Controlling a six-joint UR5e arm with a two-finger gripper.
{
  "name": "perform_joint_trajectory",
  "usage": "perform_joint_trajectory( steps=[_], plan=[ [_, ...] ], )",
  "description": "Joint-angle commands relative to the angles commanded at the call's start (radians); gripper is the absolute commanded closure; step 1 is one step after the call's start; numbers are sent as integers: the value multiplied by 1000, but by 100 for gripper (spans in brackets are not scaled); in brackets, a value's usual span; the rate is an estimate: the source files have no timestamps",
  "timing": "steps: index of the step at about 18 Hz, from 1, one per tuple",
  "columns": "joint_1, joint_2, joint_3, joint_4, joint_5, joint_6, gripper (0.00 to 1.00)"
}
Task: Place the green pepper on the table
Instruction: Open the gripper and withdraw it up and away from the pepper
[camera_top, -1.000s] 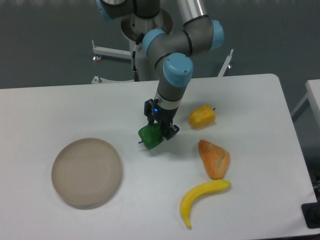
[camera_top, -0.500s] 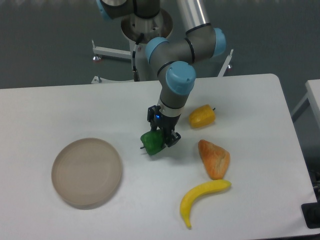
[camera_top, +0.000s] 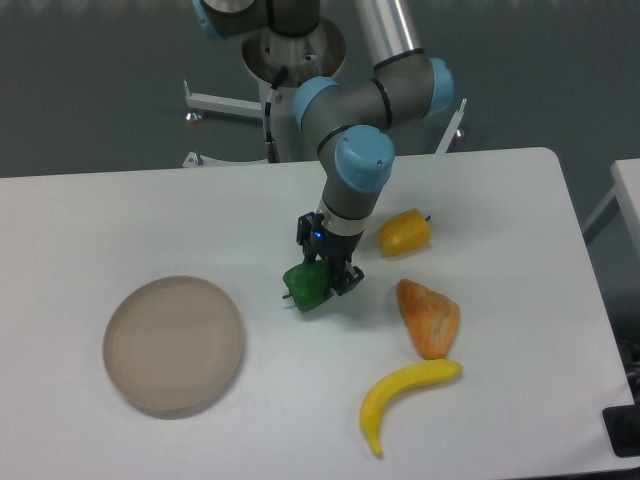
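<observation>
Camera view: you look down at a white table (camera_top: 120, 210) with one robot arm reaching over it.
End effector (camera_top: 330, 275): your two fingers are shut tight on the green pepper, one on each side, so it cannot slip out.
Green pepper (camera_top: 306, 285): it sits between the fingers, low by the table, near the middle. You cannot tell if its bottom touches the table yet.
Why it is there: you picked a bare spot, apart from the other toys, so the pepper has room to land.
Round plate (camera_top: 174, 345): it lies off to one side of the pepper, well apart. The pepper should go on the table, not on this.
Other toys: the yellow pepper (camera_top: 404, 232), the orange piece (camera_top: 429, 317) and the banana (camera_top: 402, 394) lie on the other side.
Next move, as a guess: let the pepper touch down, then open your fingers further.
Watch out: the pepper is round and may roll a bit.
</observation>
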Motion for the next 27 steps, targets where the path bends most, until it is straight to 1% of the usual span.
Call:
perform_joint_trajectory(
  steps=[1,5,9,11,13,14,16,17,19,22,27],
  plan=[
    [2,0,2,2,0,0,0],
    [23,8,18,-2,0,0,0],
    [61,5,90,-15,9,12,0],
    [90,-6,139,-29,9,14,0],
    [104,-35,202,-63,11,24,0],
    [107,-53,231,-69,15,40,0],
    [129,-107,317,-86,87,75,0],
    [139,-133,374,-107,94,96,0],
    [149,-169,446,-147,95,110,0],
    [169,-216,518,-143,97,127,0],
    [195,-276,606,-138,97,164,0]
  ],
)
